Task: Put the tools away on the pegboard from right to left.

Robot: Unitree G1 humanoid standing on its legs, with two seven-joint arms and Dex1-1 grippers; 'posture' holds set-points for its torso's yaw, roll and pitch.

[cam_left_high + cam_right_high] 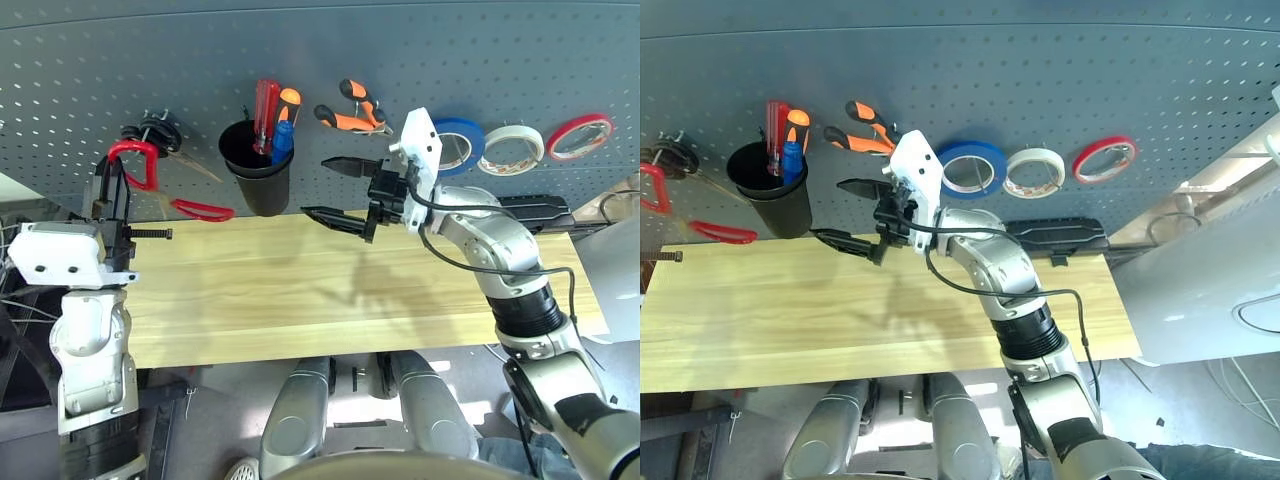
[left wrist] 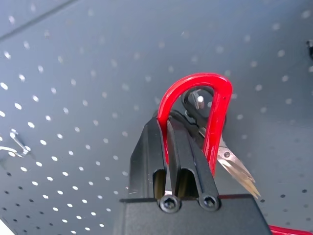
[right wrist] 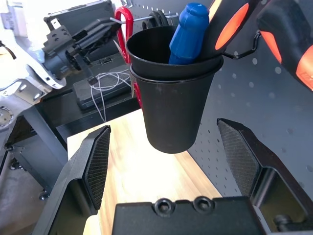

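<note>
Right of the black cup (image 1: 265,192), the right gripper (image 1: 314,187) stood open and empty. Left of the cup, the left gripper (image 2: 164,122) was closed on one red loop of the scissors (image 2: 198,78), which lay between its fingers. Hanging these seemed the last step; the next move probably called for easing a loop over the hook on the pegboard (image 1: 60,50) that already held the black-handled scissors, then letting go.

We can't see the blades of the screwdrivers (image 1: 283,137), sunk inside the black cup (image 1: 256,182).
</note>
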